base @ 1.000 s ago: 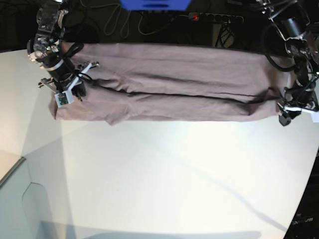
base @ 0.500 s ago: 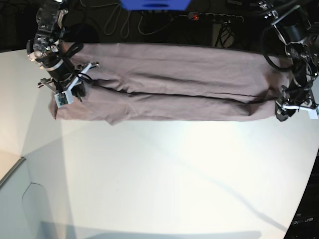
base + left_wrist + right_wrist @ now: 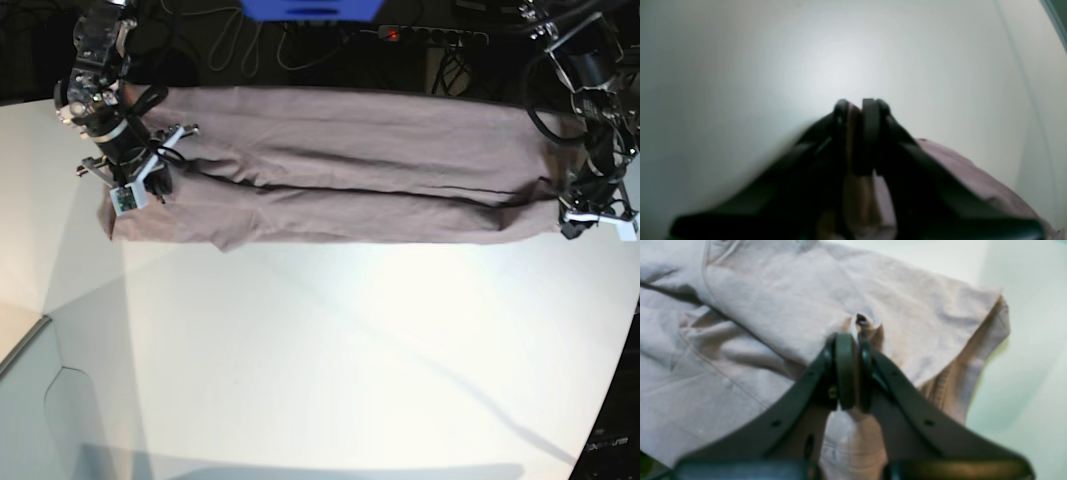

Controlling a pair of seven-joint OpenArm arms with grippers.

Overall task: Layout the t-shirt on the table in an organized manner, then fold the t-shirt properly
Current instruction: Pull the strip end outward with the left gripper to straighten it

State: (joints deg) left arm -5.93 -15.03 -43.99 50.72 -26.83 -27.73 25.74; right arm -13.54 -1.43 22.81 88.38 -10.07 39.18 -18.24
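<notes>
The mauve-brown t-shirt (image 3: pixel 340 160) lies stretched sideways along the far side of the white table (image 3: pixel 340 350), folded lengthwise into a long band with a crease through its middle. My right gripper (image 3: pixel 853 340) is shut on a pinch of the shirt (image 3: pixel 773 306) at its left end in the base view (image 3: pixel 150 185). My left gripper (image 3: pixel 858 106) is closing on the shirt's edge (image 3: pixel 973 180) at its right end in the base view (image 3: pixel 572 222). Cloth shows between the fingers of both.
Dark cables and a power strip (image 3: pixel 430 35) lie behind the table's far edge. A blue object (image 3: pixel 310 8) sits at the top. The table's curved edge runs at lower right (image 3: pixel 600 400). A grey corner lies at lower left (image 3: pixel 30 400).
My left gripper has shifted slightly down at the shirt's right end, now closing on the cloth. The right gripper and the shirt's left end have not moved.
</notes>
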